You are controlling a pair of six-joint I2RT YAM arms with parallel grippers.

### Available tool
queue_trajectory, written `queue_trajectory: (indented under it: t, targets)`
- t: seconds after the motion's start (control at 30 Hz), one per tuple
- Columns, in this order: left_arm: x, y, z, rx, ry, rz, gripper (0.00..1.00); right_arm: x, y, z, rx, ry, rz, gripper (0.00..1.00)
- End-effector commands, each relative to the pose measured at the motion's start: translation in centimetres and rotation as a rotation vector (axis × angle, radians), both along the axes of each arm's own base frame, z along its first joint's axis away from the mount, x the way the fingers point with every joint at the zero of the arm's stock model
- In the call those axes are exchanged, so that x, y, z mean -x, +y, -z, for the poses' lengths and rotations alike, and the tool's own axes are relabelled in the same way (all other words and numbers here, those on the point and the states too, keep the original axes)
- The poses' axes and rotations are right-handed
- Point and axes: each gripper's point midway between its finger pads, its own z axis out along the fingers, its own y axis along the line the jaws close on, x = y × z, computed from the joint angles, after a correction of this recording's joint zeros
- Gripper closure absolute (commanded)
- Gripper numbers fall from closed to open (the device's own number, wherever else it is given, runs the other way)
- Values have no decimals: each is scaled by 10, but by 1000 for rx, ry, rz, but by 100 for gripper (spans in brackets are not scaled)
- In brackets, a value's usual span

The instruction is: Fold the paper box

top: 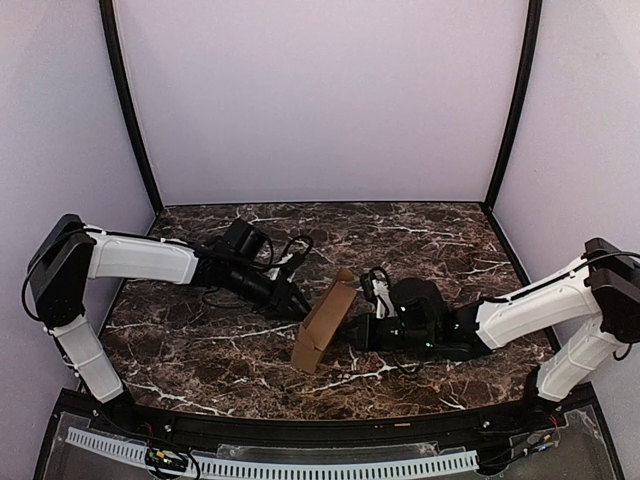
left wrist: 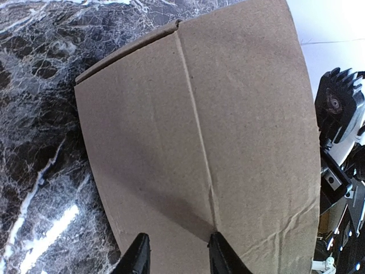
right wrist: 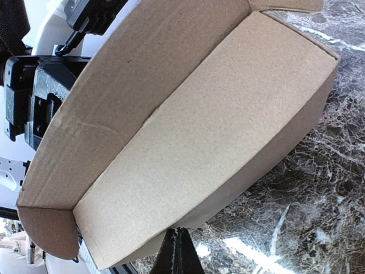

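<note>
The paper box (top: 325, 325), pushed from outside by the closed jaws of the right gripper (right wrist: 179, 235), was best steadied while its crease (left wrist: 197, 131) was pressed by the slightly parted, empty jaws of the left gripper (left wrist: 178, 238).

No readable text, labels, brands, numbers or signs on anything

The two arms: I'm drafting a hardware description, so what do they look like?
Both arms match: the left arm and right arm have white link covers, boxy black shoulder housings and black wrists. Loose black cables loop beside each wrist. The left gripper and right gripper are black, with slim tapering fingers. No markings are legible.
</note>
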Motion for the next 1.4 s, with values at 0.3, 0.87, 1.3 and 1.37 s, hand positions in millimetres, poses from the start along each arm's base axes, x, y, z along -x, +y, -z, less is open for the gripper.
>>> queue_trajectory:
  t: [0.3, 0.87, 1.3, 1.37]
  targets:
    - [2, 36, 2, -108, -41, 0, 64, 2, 13, -6, 7, -34, -31, 100]
    - [1, 38, -3, -127, -61, 8, 65, -40, -37, -36, 231, -243, 78, 100]
    - [-6, 37, -13, -139, -91, 4, 65, -83, -36, -44, 211, -249, 49, 100]
    - [-7, 37, -15, -139, -96, 4, 65, -90, -36, -42, 207, -239, 45, 100]
